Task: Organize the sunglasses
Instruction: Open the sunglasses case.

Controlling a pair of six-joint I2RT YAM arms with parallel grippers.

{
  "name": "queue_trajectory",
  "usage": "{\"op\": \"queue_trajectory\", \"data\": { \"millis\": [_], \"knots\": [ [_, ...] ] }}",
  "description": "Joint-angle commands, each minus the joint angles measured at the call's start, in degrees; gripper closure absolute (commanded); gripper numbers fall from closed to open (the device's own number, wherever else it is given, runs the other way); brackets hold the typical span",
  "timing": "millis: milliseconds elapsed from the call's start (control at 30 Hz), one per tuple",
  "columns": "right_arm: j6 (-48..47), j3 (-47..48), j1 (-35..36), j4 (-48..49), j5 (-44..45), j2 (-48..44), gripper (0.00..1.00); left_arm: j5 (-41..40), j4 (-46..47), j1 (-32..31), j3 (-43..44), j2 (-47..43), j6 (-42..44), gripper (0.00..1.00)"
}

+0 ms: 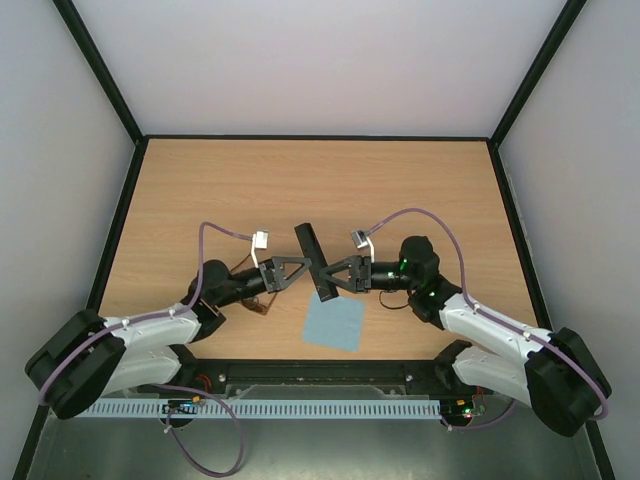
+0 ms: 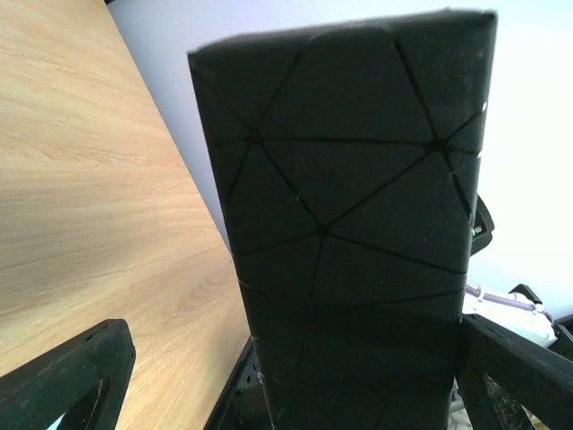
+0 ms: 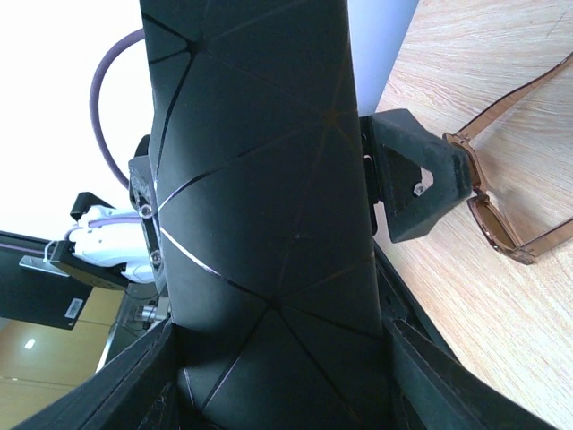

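The black case (image 1: pixel 312 260) is lifted off the table in the middle, between both grippers. My right gripper (image 1: pixel 327 276) is shut on the case (image 3: pixel 260 179), with both fingers pressed against its sides. From the left, my left gripper (image 1: pixel 303 266) is open around the same case (image 2: pixel 349 206); a gap shows between the case and its left finger (image 2: pixel 67 376). The brown sunglasses (image 3: pixel 501 179) lie on the wood with their arms unfolded. In the top view the sunglasses (image 1: pixel 260 303) are partly hidden under the left arm.
A light blue cloth (image 1: pixel 334 322) lies flat on the table (image 1: pixel 200 190) just in front of the grippers. Black frame rails border the table at the left, right and back. A purple cable (image 1: pixel 215 228) loops from each arm.
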Motion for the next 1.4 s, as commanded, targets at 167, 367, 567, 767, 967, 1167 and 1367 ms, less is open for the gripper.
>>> {"op": "queue_trajectory", "data": {
  "millis": [167, 367, 567, 767, 967, 1167, 1367],
  "knots": [
    [-1.07, -0.93, -0.12, 3.99, -0.98, 0.25, 0.45, -0.44, 7.86, -2.02, 1.34, 2.25, -1.3, 0.08],
    [-1.38, -1.2, -0.12, 3.47, -0.63, -0.24, 0.45, -0.09, 9.61, -2.2, 1.77, 3.79, -1.85, 0.27],
    [-1.29, -1.79, -0.12, 3.66, -0.57, -0.16, 0.45, 0.54, 12.76, -2.34, 2.01, 6.25, -2.96, 0.34],
    [-1.07, -2.28, -0.12, 4.2, -0.45, -0.16, 0.45, 0.75, 13.72, -2.77, 2.46, 7.37, -3.06, 0.32],
    [-1.51, -2.36, -0.12, 3.29, -0.21, -0.37, 0.44, 0.94, 12.6, -2.88, 2.3, 6.44, -2.71, 0.4],
    [-9.35, 0.76, -0.12, -9.59, 3.12, -3.88, 0.34, 1.4, 2.55, -2.81, 4.1, 2.56, 0.65, 0.44],
    [-19.36, 5.96, -0.12, -27.08, 7.82, -9.22, 0.23, 3.7, -14.57, -2.37, 8.41, -1.32, 6.8, 0.44]
  ]
}}
